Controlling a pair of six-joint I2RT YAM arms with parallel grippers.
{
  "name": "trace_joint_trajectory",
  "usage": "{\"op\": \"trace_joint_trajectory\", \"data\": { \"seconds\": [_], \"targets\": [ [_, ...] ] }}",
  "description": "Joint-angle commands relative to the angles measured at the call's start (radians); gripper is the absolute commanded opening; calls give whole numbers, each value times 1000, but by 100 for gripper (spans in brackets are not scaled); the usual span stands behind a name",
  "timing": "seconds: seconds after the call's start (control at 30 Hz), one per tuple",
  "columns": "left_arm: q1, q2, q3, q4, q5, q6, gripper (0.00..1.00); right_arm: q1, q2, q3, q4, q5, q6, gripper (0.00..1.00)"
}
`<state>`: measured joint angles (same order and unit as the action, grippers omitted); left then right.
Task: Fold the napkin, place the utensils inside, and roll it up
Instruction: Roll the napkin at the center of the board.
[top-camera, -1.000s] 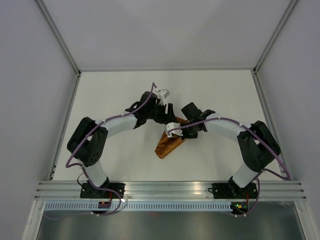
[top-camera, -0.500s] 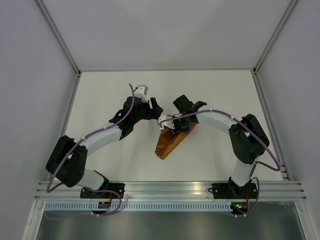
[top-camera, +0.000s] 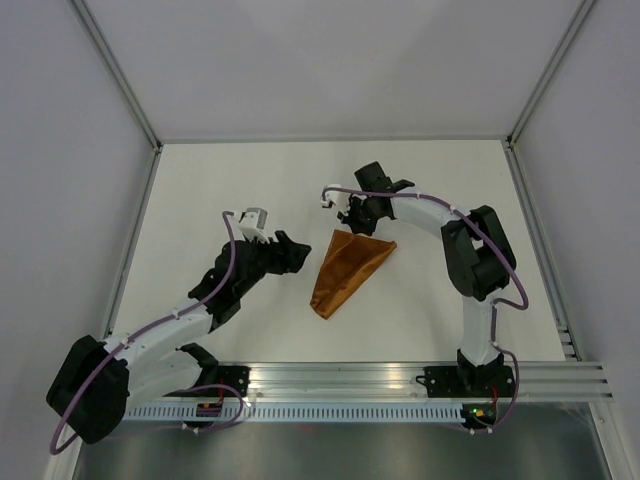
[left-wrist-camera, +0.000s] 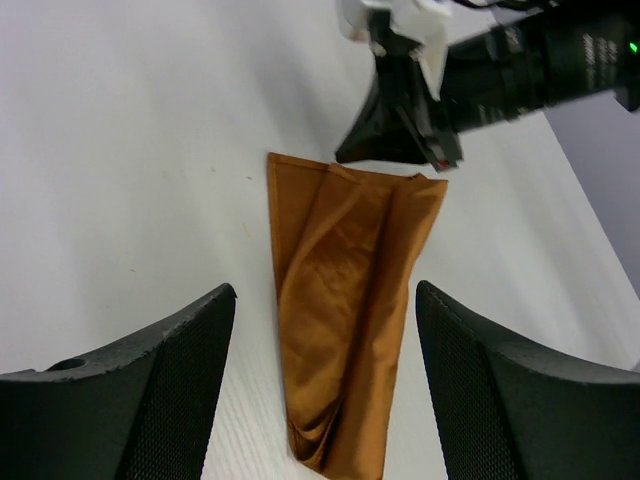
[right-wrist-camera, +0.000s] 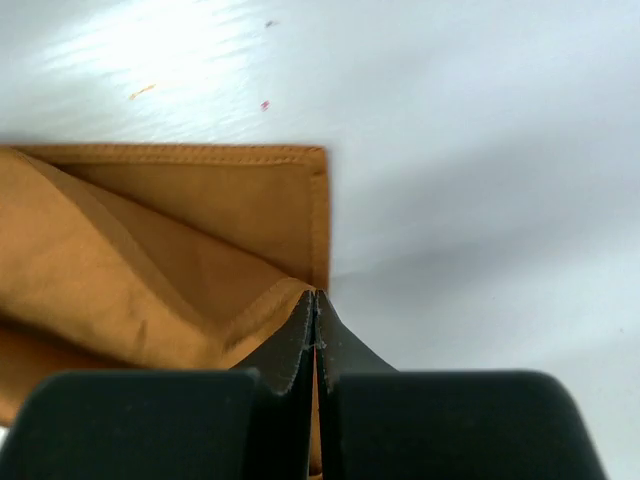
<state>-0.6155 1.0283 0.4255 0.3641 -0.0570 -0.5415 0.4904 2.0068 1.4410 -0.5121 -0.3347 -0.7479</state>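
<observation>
Judging by how things lie, you're early in the job, approx. at the fold step. The napkin (top-camera: 345, 270) lies on the surface (top-camera: 220, 185) betw. the two arms, bunched into a long wedge: wide end far from the bases, narrow tip toward them. It's not a clean fold. The left wrist view shows several lengthwise creases and layers overlapping unevenly, and only the far edge reads as straight and hemmed.

Right tool (top-camera: 354, 222) is closed tight, tips at the far edge of the cloth, close to one corner. In the right wrist view a fold of fabric rises right into the closed tips, so it looks like a pinch on one layer, tho the contact itself is tiny. Left tool (top-camera: 293, 253) is spread wide, holding nothing, hovering just left of the napkin w/ the cloth framed betw. its fingers in its own cam.

Done, at best: cloth gathered and roughly doubled over. Left to do: square up or redo the fold so it lies flat, get the utensils onto it, then roll. No utensils show in any view, so you can't tell where they'll come from. Roll hasn't begun; no part of the cloth is curled.
</observation>
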Motion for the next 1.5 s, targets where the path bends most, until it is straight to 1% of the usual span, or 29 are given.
{"op": "trace_joint_trajectory", "data": {
  "seconds": [0.0, 0.07, 0.1, 0.13, 0.17, 0.2, 0.23, 0.27, 0.3, 0.33, 0.37, 0.4, 0.43, 0.47, 0.53, 0.57, 0.6, 0.63, 0.73, 0.87, 0.97, 1.1, 1.13, 1.17, 1.23, 1.27, 1.37, 1.43, 1.47],
  "targets": [
    [-9, 5, 5, 115, 170, 14, 77, -6, 65, 87, 17, -3, 97, 1],
    [-32, 47, 30, 102, 250, 41, 76, -9, 87, 123, 12, -9, 119, 0],
    [-52, 93, 65, 87, 243, 76, 76, -16, 105, 136, -2, -16, 128, 0],
    [-103, 116, 87, 69, 227, 95, 76, -19, 115, 162, -8, -18, 145, 0],
    [-134, 139, 107, 50, 170, 116, 76, -22, 121, 173, -14, -21, 153, 0],
    [-168, 171, 148, 47, 140, 156, 76, -27, 128, 182, -22, -26, 163, 0],
    [-226, 235, 174, 41, 109, 175, 77, -36, 133, 205, -23, -27, 185, 0],
    [-254, 280, 202, 20, 29, 192, 77, -42, 142, 220, -34, -33, 200, 0],
    [-291, 318, 260, 15, 1, 224, 77, -55, 150, 238, -46, -43, 212, 0],
    [-306, 405, 287, 16, -32, 242, 77, -65, 156, 280, -55, -47, 250, 0],
    [-323, 442, 315, 16, -56, 259, 77, -76, 164, 300, -69, -59, 271, 0],
    [-354, 478, 375, 3, -79, 296, 77, -105, 165, 317, -74, -75, 291, 0],
    [-365, 516, 403, -10, -99, 311, 77, -121, 162, 346, -75, -92, 314, 0],
    [-372, 579, 432, -26, -159, 319, 77, -140, 156, 363, -88, -105, 353, 2],
    [-397, 639, 516, -97, -217, 350, 76, -193, 141, 392, -94, -125, 389, 6],
    [-411, 685, 539, -118, -281, 363, 76, -209, 115, 392, -88, -127, 416, 7],
    [-435, 703, 582, -144, -314, 383, 76, -242, 103, 389, -88, -130, 424, 8],
    [-444, 720, 602, -190, -363, 387, 76, -254, 89, 383, -88, -136, 430, 10],
    [-464, 780, 656, -275, -441, 380, 75, -305, 41, 369, -106, -180, 441, 11],
    [-466, 814, 661, -301, -464, 356, 74, -361, -29, 325, -111, -228, 449, 11],
    [-466, 825, 651, -306, -431, 353, 73, -392, -63, 282, -108, -245, 444, 11],
    [-466, 849, 653, -309, -394, 351, 69, -424, -75, 233, -109, -260, 437, 10],
    [-466, 858, 653, -309, -376, 350, 67, -429, -80, 225, -106, -260, 433, 10],
    [-466, 860, 650, -300, -362, 348, 62, -435, -82, 216, -105, -260, 430, 10],
    [-466, 866, 645, -291, -340, 344, 57, -441, -88, 187, -89, -259, 427, 9],
    [-466, 868, 639, -286, -331, 342, 49, -444, -88, 177, -86, -256, 424, 9],
    [-464, 885, 639, -281, -302, 347, 43, -450, -92, 151, -80, -256, 412, 7],
    [-458, 894, 638, -281, -288, 336, 41, -454, -103, 128, -69, -257, 406, 7],
    [-448, 891, 630, -280, -276, 330, 35, -455, -109, 119, -66, -257, 403, 6]
  ]
}}
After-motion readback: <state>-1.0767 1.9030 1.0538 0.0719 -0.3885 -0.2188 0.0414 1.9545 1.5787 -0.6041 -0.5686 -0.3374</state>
